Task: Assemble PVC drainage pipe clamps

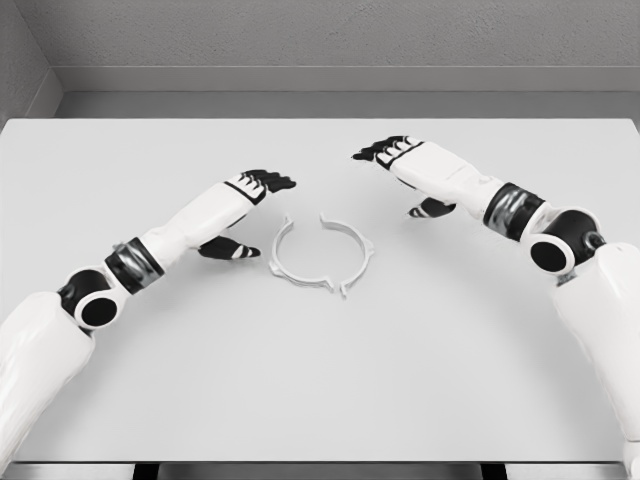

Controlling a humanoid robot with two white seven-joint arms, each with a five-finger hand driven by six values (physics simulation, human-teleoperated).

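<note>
A white ring-shaped pipe clamp [322,257] lies flat on the table near the middle, made of two curved halves with small tabs and a gap at its far side. My left hand [252,200] hovers just left of the clamp, fingers spread, thumb pointing down towards the table, holding nothing. My right hand [400,165] is up and to the right of the clamp, farther from it, fingers extended flat and empty.
The white table [320,400] spans the view, its front edge at the bottom. A grey wall stands behind its far edge. Both forearms lie low over the surface on either side of the clamp.
</note>
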